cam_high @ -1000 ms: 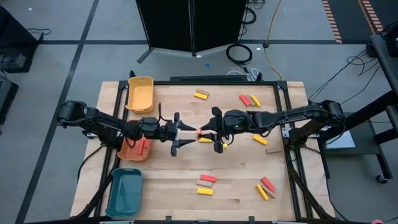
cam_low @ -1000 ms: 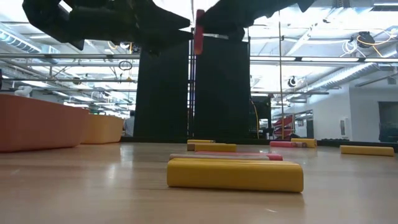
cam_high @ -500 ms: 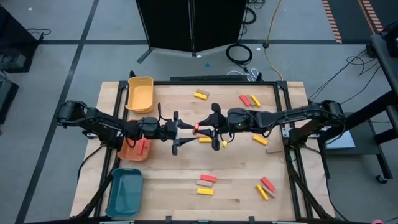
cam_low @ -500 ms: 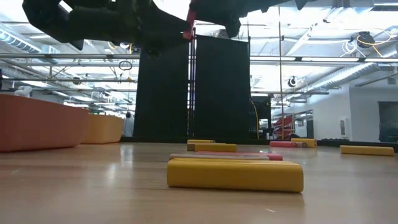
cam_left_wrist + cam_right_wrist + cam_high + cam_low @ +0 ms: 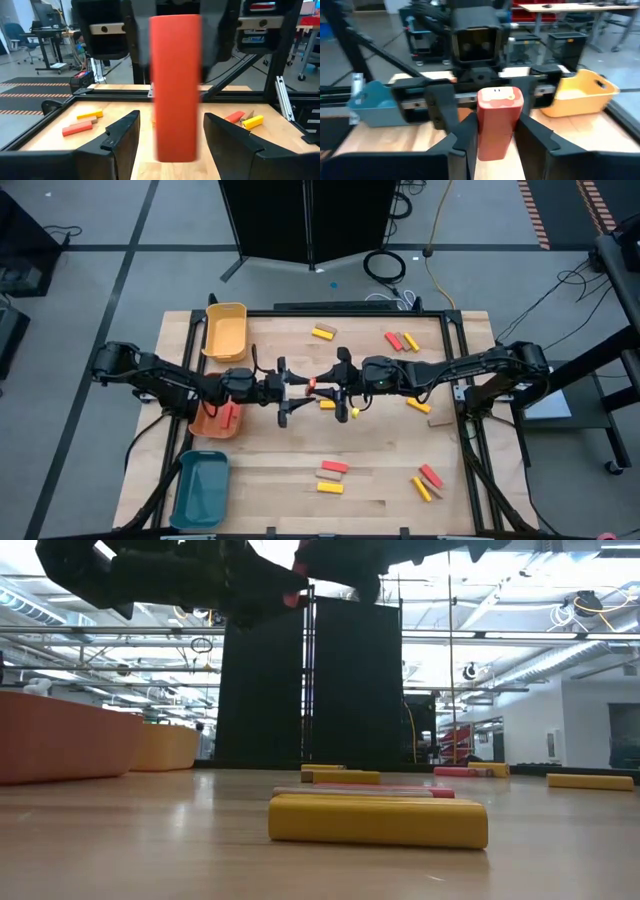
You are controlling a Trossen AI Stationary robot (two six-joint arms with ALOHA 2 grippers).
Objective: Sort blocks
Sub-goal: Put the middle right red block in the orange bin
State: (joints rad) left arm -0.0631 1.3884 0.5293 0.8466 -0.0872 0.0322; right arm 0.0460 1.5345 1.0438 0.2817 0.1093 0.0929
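Above the table's middle my two grippers meet tip to tip. My right gripper (image 5: 325, 387) is shut on a red block (image 5: 175, 90), which stands upright in the air. My left gripper (image 5: 170, 120) is open. Its two fingers stand on either side of the block's lower half with a gap on each side, touching nothing. Other red, yellow and tan blocks lie flat on the table, one yellow one (image 5: 328, 404) right under the grippers. In the low view the arms hide nearly all of the held block. My right gripper pinches the red block's two long sides (image 5: 482, 135) between its two fingers (image 5: 462, 142). The fingers come from the table's right, tipped slightly downward, and lie across the block. The block stands upright in the hold, lifted clear of the table.
Along the table's left side stand a yellow tray (image 5: 226, 330), an orange tray (image 5: 212, 423) with red blocks in it, and a teal tray (image 5: 200, 488). Loose blocks lie at the far side (image 5: 323, 332) (image 5: 402, 340), the right (image 5: 418, 405) and the near side (image 5: 332, 470) (image 5: 428, 480).
My right gripper has moved a little toward the table's left and risen, carrying the red block in between my left gripper's fingers. In the low view the block, which hung in plain sight, is now almost hidden behind the arms.
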